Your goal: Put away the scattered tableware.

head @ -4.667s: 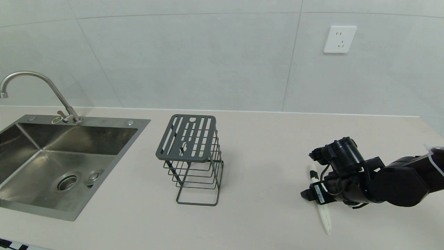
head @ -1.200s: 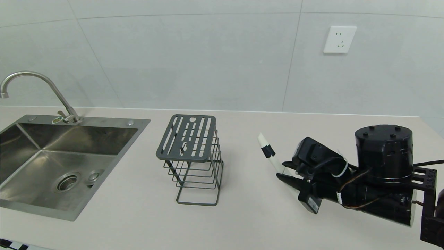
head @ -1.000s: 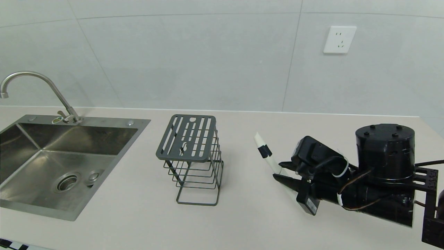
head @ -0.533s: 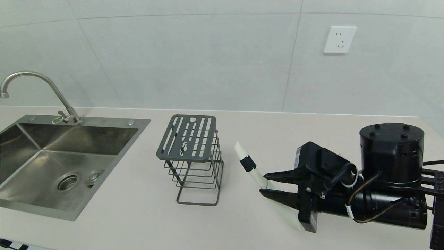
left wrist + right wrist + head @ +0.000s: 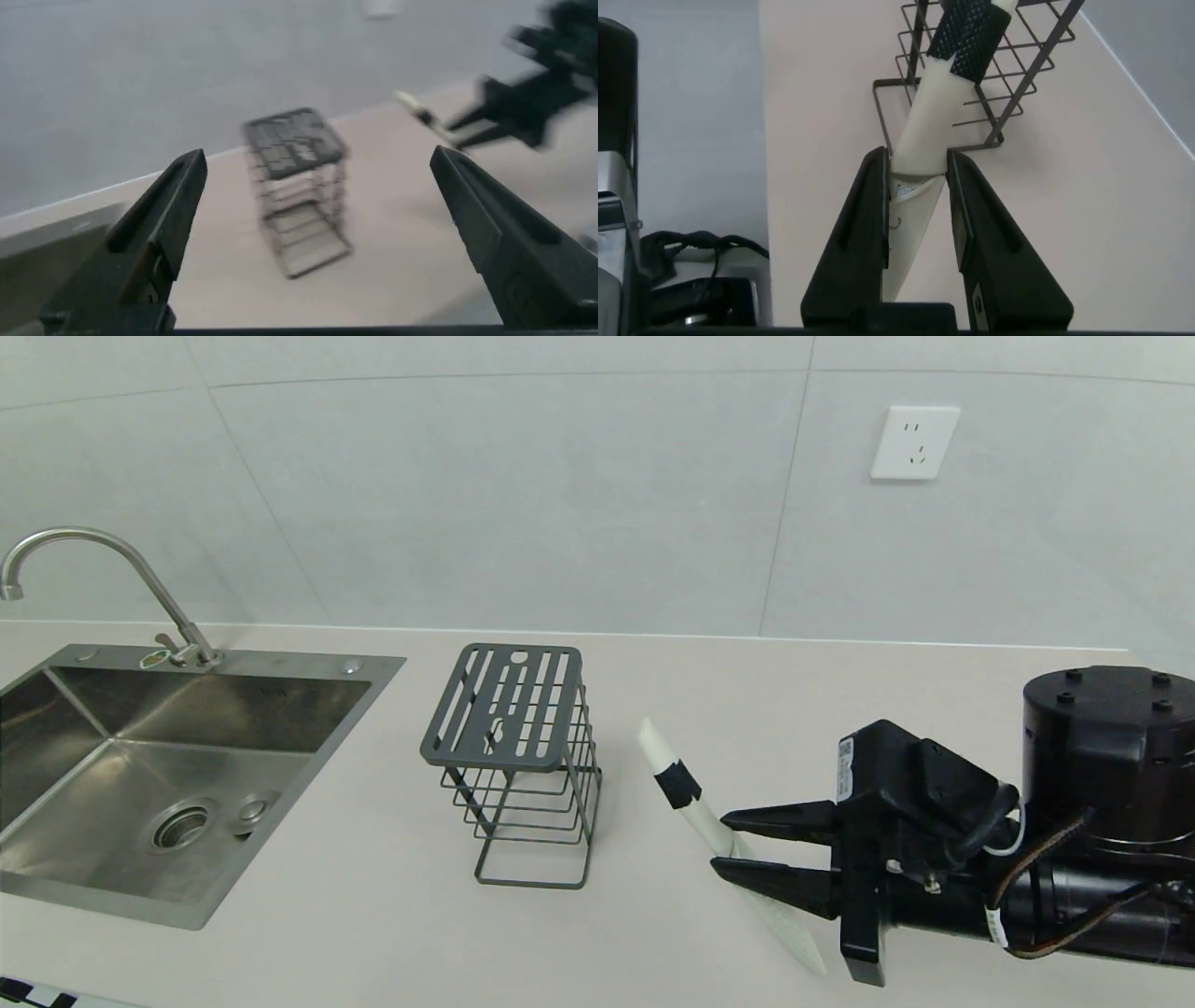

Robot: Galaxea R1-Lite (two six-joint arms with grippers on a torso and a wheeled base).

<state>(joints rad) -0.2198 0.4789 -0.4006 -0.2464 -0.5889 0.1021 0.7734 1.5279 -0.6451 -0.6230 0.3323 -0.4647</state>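
Currently held: a white knife [image 5: 695, 807] with a black band is clamped on its shaft by the closed right end effector [image 5: 721, 844].
Knife position: it is held tilted above the bench [image 5: 373, 933]. The banded end is raised toward the wire rack [image 5: 509, 709] and the other end slopes down and away. It is near the rack's right side but apart from it.
Right wrist view: the two fingers are seen pressed on either side of the knife, with the banded end lined up before the rack's lower wires. In the head view the same grip is seen side-on.
Left wrist view: the left end effector [image 5: 316, 159] is shown spread wide with nothing between its fingers. The rack and the other arm with the knife are seen beyond it, blurred.
Right arm pose: it is stretched in low from the right, roughly level with the bench, one finger above the other.
Elsewhere: a sink [image 5: 233, 658] with a faucet [image 5: 93, 551] is set at the bench's left, and a wall socket [image 5: 915, 441] is mounted behind.
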